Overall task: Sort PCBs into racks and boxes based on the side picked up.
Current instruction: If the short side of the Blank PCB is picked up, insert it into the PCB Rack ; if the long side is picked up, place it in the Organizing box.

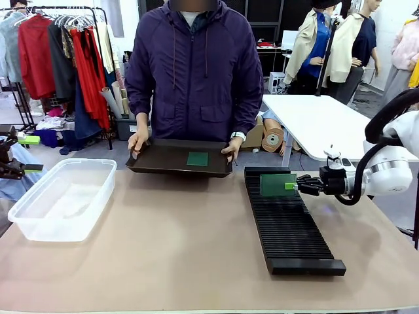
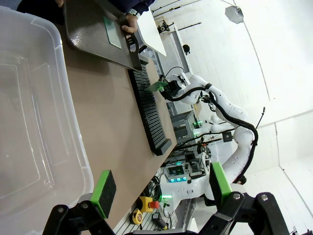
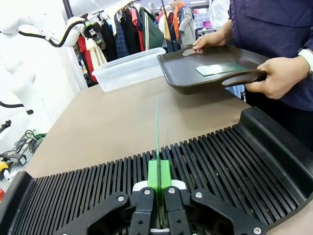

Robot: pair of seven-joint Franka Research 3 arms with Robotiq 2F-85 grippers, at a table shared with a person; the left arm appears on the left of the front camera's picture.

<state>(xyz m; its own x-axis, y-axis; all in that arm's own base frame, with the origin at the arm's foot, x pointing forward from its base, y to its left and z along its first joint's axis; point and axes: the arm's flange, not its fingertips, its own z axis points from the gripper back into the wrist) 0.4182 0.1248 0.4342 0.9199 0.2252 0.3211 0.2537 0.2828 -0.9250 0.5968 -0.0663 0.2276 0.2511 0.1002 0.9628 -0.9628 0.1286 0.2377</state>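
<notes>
See right gripper (image 3: 158, 177) clamped on board (image 3: 157, 132), edge-on, near end lost in the grip. See left gripper (image 2: 162, 188) spread wide, empty, beside tub (image 2: 73, 122).

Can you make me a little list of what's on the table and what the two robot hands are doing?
right gripper: shut on the held PCB, which stands on edge over the far end of the rack
left gripper: open, holding nothing, near the clear tub
rack: black, slotted, on the robot's right
clear tub: no boards seen inside
tray: dark, held at the far edge by the person's hands
tray PCB: lies flat on the tray
</notes>
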